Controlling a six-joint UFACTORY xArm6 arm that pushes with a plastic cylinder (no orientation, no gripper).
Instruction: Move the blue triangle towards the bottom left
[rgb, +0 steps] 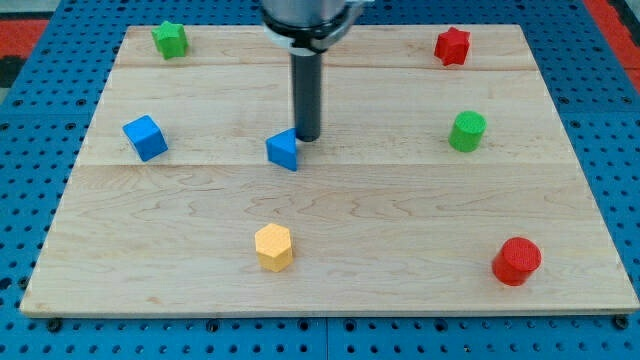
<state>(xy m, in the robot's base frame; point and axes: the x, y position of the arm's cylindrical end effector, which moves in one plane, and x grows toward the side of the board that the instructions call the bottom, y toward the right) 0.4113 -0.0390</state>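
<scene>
The blue triangle (284, 150) lies near the middle of the wooden board (330, 210), slightly left of centre. My tip (307, 138) is the lower end of a dark rod that comes down from the view's top. It stands right against the triangle's upper right side, touching or nearly touching it. The board's bottom left corner lies well below and left of the triangle.
A blue cube (145, 137) sits left of the triangle. A yellow hexagon (273, 246) lies below it. A green star (170, 40) is at top left, a red star (452, 46) at top right, a green cylinder (466, 131) at right, a red cylinder (516, 261) at bottom right.
</scene>
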